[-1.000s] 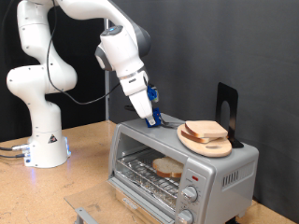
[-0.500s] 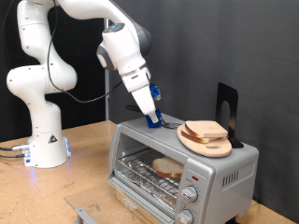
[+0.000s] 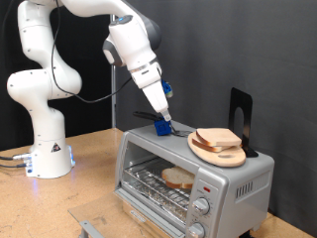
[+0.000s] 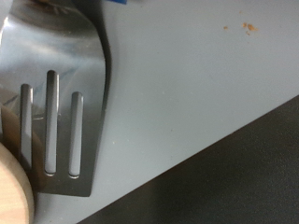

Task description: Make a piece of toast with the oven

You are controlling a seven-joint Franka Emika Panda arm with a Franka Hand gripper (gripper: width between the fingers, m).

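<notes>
The silver oven (image 3: 243,178) stands at the exterior view's lower right. Two slices of pale toast (image 3: 218,138) lie on a round wooden plate (image 3: 210,154) on the oven's top. Another slice (image 3: 178,178) lies on the wire rack inside, seen through the open front. My gripper (image 3: 165,120) is just above a small blue piece (image 3: 162,128) on the oven's top, just left of the plate. The wrist view shows a slotted metal spatula blade (image 4: 56,93) flat on the grey oven top (image 4: 196,84), with the plate's wooden edge (image 4: 11,182) beside it.
A black upright stand (image 3: 241,111) is behind the plate on the oven's top. Two knobs (image 3: 201,206) and a red light (image 3: 205,186) are on the oven's front right. The arm's white base (image 3: 45,149) stands on the wooden table at left.
The hand has risen slightly and tilted toward the exterior view's right, and its tip has lifted off the blue piece on the oven's top. Toast, plate and oven have not moved.
</notes>
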